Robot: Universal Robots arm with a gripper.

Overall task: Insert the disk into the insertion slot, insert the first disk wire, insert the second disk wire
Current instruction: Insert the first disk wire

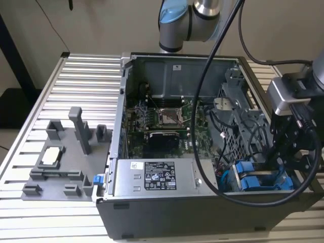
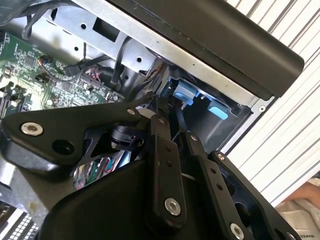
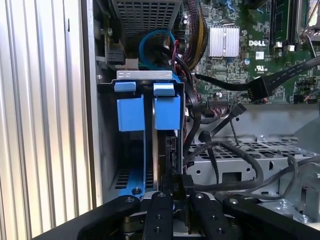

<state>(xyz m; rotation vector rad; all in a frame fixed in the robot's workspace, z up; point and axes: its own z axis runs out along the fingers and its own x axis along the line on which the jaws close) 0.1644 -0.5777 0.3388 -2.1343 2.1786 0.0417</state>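
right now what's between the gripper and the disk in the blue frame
A black plug sits between the gripper and the disk, close to the disk's near end. This shows in the first wrist view, with no bare stretch there.

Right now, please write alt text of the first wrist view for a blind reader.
A silver-grey hard drive in a bright blue plastic frame sits inside the grey sheet-metal drive bay of an open computer. The black claw is near its edge.
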